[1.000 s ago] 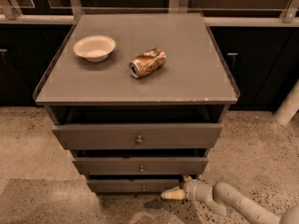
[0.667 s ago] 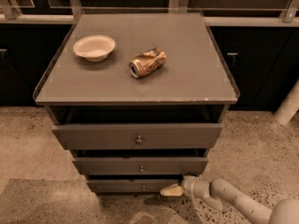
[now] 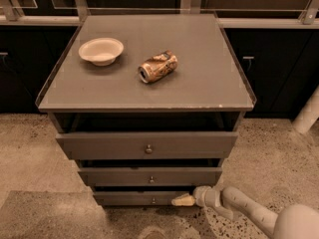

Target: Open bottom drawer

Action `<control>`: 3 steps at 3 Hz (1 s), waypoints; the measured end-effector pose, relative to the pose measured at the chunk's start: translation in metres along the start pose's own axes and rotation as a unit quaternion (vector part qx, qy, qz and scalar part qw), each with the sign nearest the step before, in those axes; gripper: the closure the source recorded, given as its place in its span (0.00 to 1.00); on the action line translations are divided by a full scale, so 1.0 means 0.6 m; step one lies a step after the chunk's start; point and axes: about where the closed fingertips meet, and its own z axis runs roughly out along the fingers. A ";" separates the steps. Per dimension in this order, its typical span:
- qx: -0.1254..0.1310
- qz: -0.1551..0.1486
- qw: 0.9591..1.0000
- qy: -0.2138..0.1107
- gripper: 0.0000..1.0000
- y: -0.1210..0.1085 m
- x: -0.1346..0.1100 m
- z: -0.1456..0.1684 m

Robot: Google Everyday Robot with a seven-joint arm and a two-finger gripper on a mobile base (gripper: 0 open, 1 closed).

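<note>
Bottom drawer point(image 3: 134, 198), the lowest and slimmest grey front, has my gripper point(image 3: 182, 200) at the right end of its face, touching or just beside it; whether the gripper is spread or pressed together I cannot tell. My arm point(image 3: 249, 213) stretches away to that drawer's right, over the speckled floor point(image 3: 279, 153). Above the drawer sit the middle drawer point(image 3: 149, 176) and top drawer point(image 3: 147, 144), then the cabinet top point(image 3: 199, 73) with a crushed can point(image 3: 157, 66) and pale bowl point(image 3: 101, 50).

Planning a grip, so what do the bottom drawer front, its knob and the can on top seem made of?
The bottom drawer: flat matte grey front, probably painted wood or laminate; no grain shows. Its knob: small, round, likely metal from its dull glint. The can: thin metal, printed, dented. The gripper sits at the drawer's right end.
</note>
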 end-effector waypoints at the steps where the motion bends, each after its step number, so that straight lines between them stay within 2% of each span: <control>1: -0.015 0.003 1.000 0.013 0.00 0.016 0.014 0.008; 2: -0.033 0.014 0.999 0.035 0.00 0.033 0.033 0.011; 3: -0.033 0.014 0.999 0.035 0.00 0.035 0.027 0.007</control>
